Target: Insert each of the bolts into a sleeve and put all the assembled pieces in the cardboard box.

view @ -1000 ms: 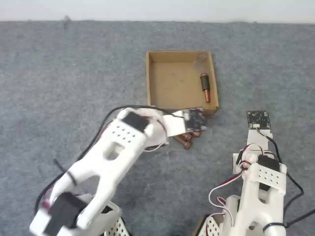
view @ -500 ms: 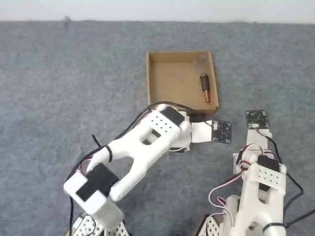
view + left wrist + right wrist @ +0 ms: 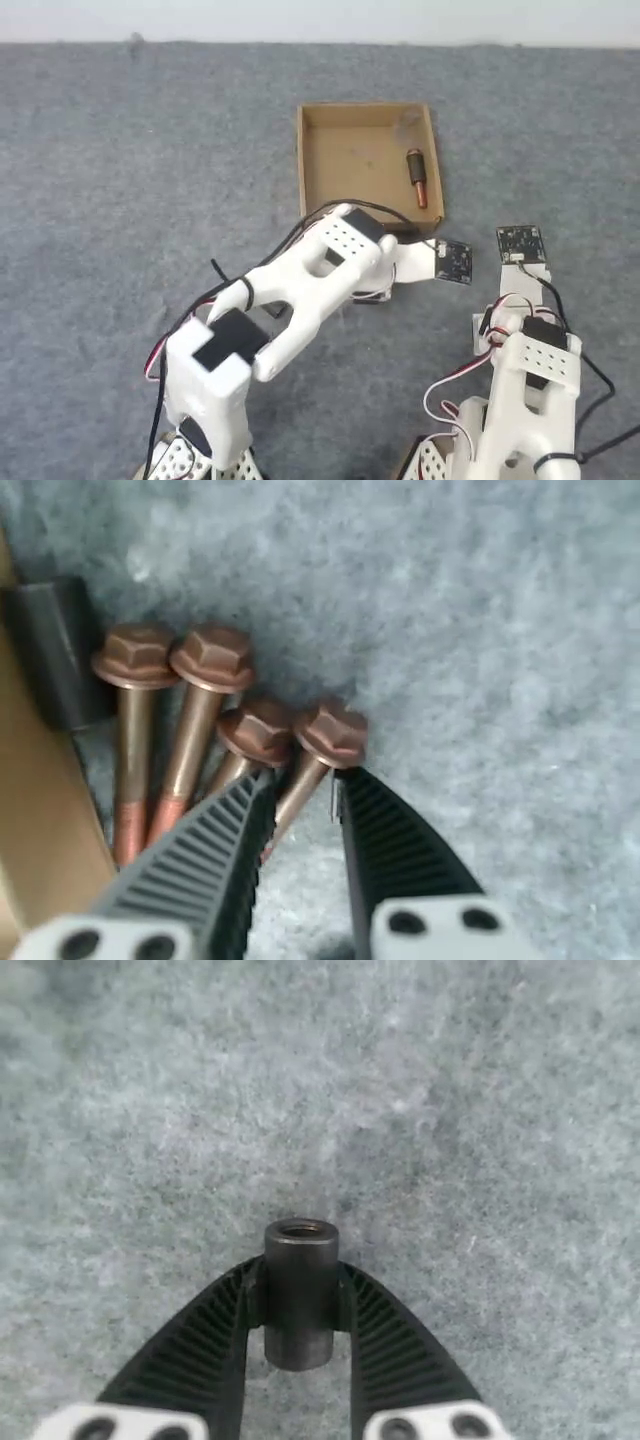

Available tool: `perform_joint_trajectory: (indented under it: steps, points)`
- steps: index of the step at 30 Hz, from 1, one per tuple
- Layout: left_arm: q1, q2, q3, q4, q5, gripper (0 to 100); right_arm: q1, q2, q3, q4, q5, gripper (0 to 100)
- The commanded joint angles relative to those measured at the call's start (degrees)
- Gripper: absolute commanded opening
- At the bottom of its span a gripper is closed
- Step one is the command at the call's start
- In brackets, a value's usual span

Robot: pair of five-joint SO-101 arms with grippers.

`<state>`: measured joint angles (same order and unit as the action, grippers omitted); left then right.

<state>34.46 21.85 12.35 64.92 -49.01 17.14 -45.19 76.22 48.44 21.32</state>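
On grey carpet [image 3: 480, 630], left jaws narrowly straddle a coppery hex bolt [image 3: 325, 742]; right jaws clamp a dark cylindrical sleeve [image 3: 299, 1290].

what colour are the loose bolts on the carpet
Coppery brown hex-head metal bolts; the left wrist view shows them best.

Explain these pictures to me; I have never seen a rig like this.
Two small white robot arms sit side by side at a grey carpeted table. The high view looks down from above; the other two come from cameras on each arm's wrist. The left gripper is open, its tips either side of one bolt in a row of four, beside a dark sleeve. The right gripper is shut on a second sleeve. The cardboard box already contains one assembled piece.
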Motion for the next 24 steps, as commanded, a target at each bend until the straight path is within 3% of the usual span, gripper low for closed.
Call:
perform_joint_trajectory:
  steps: [1, 13, 24]
  points:
    - [0.09, 2.81, -6.37, 2.64, 0.00, 9, 0.31, -2.15, -0.44, -0.84, 1.05, 0.6]
    - [3.69, 4.40, -7.08, 9.41, 0.79, 9, 0.31, -2.15, -0.44, -1.01, 1.05, 0.6]
    - [5.98, 4.31, -5.41, 6.95, 12.31, 1, 0.48, -2.07, -0.44, -1.71, 1.05, 0.6]
